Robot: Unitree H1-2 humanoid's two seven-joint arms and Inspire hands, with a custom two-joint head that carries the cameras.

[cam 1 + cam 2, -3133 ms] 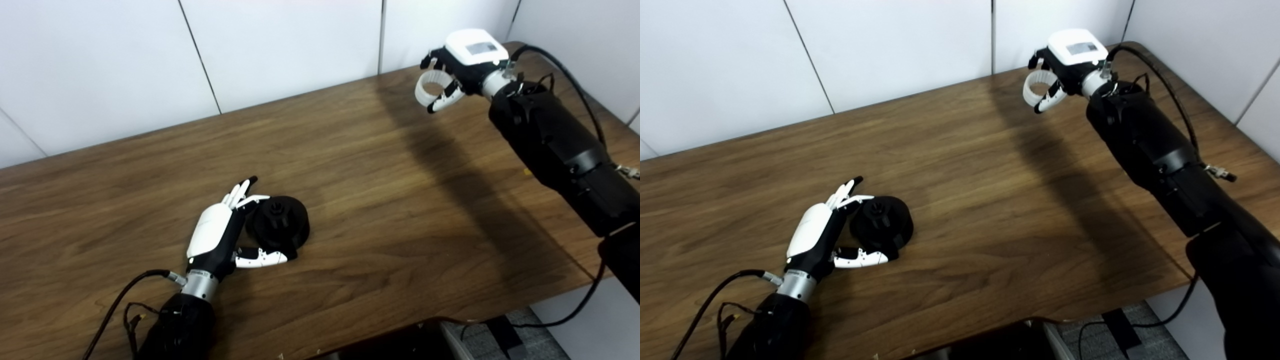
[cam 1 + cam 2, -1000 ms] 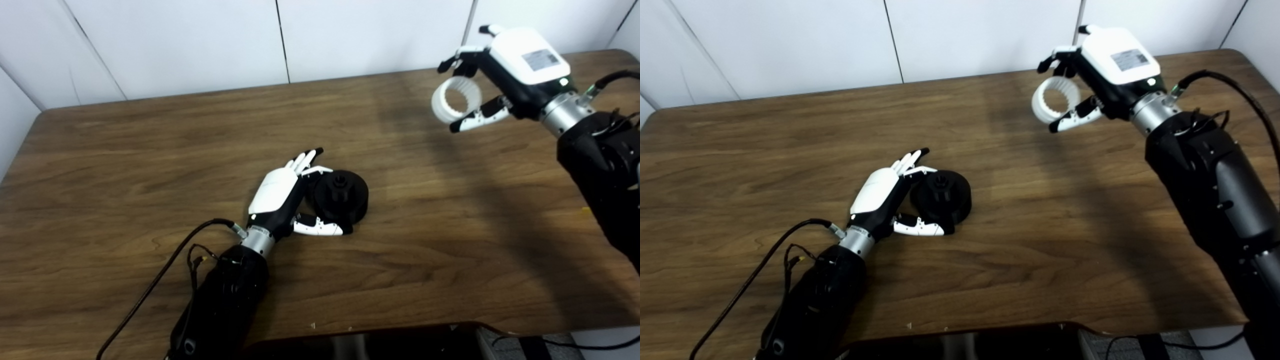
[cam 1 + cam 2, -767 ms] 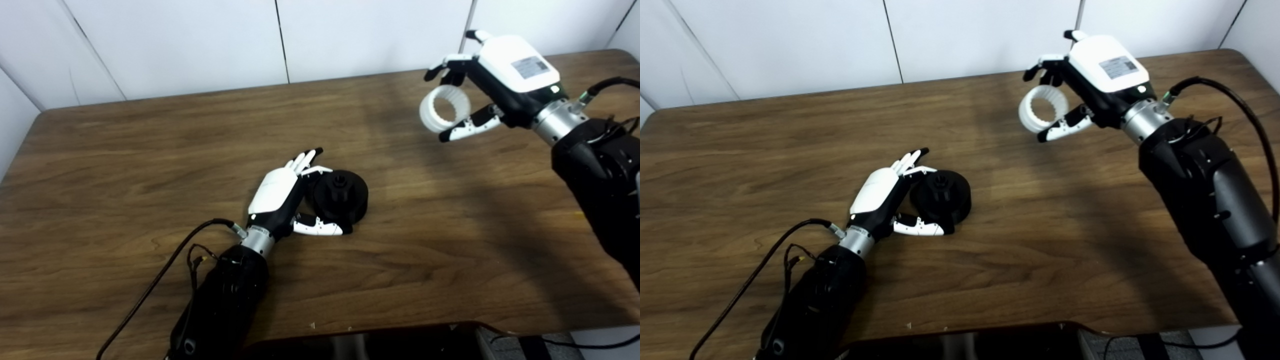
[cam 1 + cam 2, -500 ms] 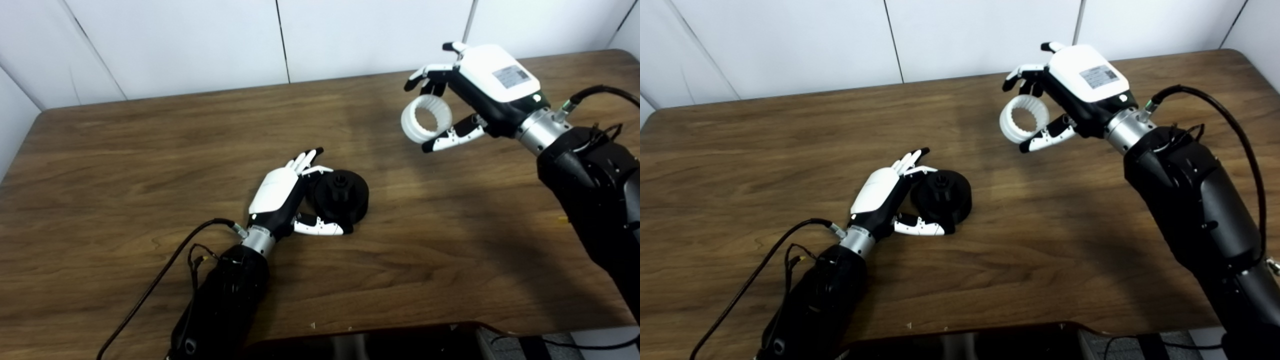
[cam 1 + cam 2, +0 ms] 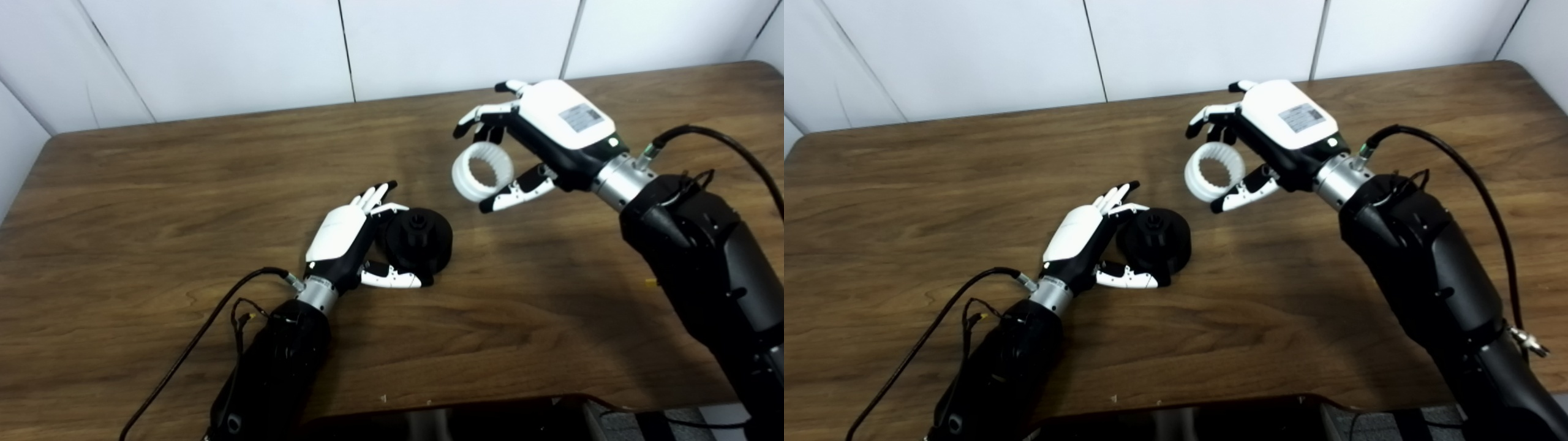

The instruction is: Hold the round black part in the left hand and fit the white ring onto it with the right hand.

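Observation:
The round black part (image 5: 422, 236) sits flat on the wooden table (image 5: 153, 184), its small hub pointing up. My left hand (image 5: 340, 236) lies against its left side, fingers stretched straight along the rim and thumb along its near edge, open and not clasped around it. Above the table, up and to the right of the black part, hangs the white toothed ring (image 5: 482, 172). My right hand (image 5: 551, 131) is shut on it, pinching it between thumb and fingers. A short gap separates the ring from the black part.
White wall panels (image 5: 245, 49) stand behind the table's far edge. A black cable (image 5: 196, 337) trails from my left forearm across the near table. A dark object (image 5: 459, 419) pokes in at the bottom edge. My right forearm (image 5: 692, 257) spans the table's right side.
My right hand has carried the white ring left and downward, closer to the black part. The left hand and black part have stayed still. The camera view shifted after the earliest frames.

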